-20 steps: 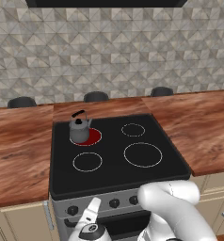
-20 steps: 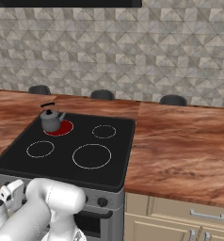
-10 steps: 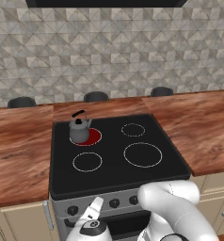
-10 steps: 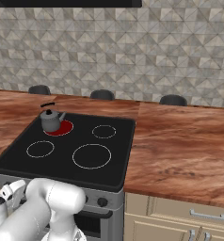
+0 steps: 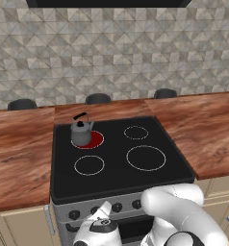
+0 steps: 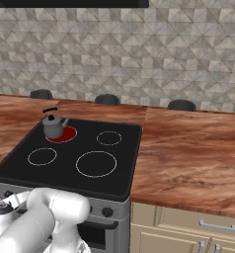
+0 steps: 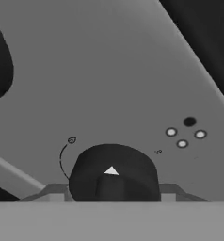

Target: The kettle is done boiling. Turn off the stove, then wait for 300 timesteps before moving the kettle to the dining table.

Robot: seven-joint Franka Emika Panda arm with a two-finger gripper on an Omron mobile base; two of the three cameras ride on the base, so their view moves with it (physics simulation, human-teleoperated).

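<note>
Patterned grey tile (image 5: 116, 57) backs the kitchen, with a reddish-brown wood-grain countertop (image 5: 20, 149) running on either side of the stove (image 5: 121, 158). From the gripper outward: the gripper (image 5: 103, 222) sits low against the stove's grey metal front, at the row of black knobs; whether it is open or closed cannot be told, the fingers being hidden. The hand view shows one black knob (image 7: 113, 173) very close, bearing a white triangular pointer, with a thin arc marking beside it and a cluster of small dots to its right on the grey panel. Above, on the black glass cooktop, the back-left burner (image 5: 91, 140) glows red. The kettle (image 5: 81, 132) stands upright on that burner, handle arched over its lid. Three black stools (image 5: 98, 98) show behind the far countertop edge.
</note>
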